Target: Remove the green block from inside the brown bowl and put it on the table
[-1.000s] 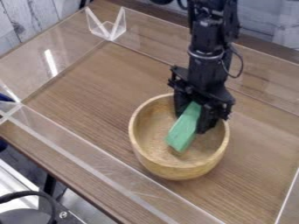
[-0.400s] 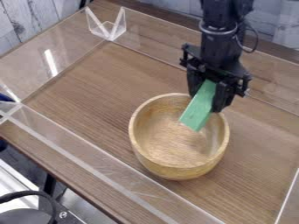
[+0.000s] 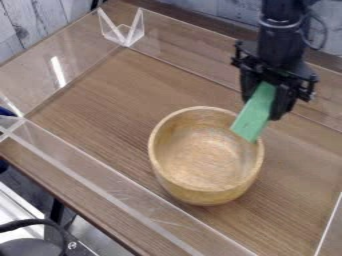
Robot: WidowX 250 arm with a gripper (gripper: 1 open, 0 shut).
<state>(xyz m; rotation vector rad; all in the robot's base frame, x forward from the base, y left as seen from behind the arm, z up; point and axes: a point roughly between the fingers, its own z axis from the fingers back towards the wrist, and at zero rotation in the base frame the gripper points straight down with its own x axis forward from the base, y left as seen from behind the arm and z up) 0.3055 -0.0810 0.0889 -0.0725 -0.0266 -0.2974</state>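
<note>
The hand (image 3: pixel 270 84), bearing no readable writing, grasps the green block (image 3: pixel 253 112) near the bowl's (image 3: pixel 203 157) rim.

Here at the far side, beyond the pincer, we have a grey wood-plank wall across the back, and more grey boards (image 3: pixel 20 22) showing in the far corner, well to the pincer's side. A clear wall (image 3: pixel 100 189) runs along the near edge, well apart from the pincer. Below that, it's dark floor (image 3: pixel 16 190), and the light falls soft and even.
</note>
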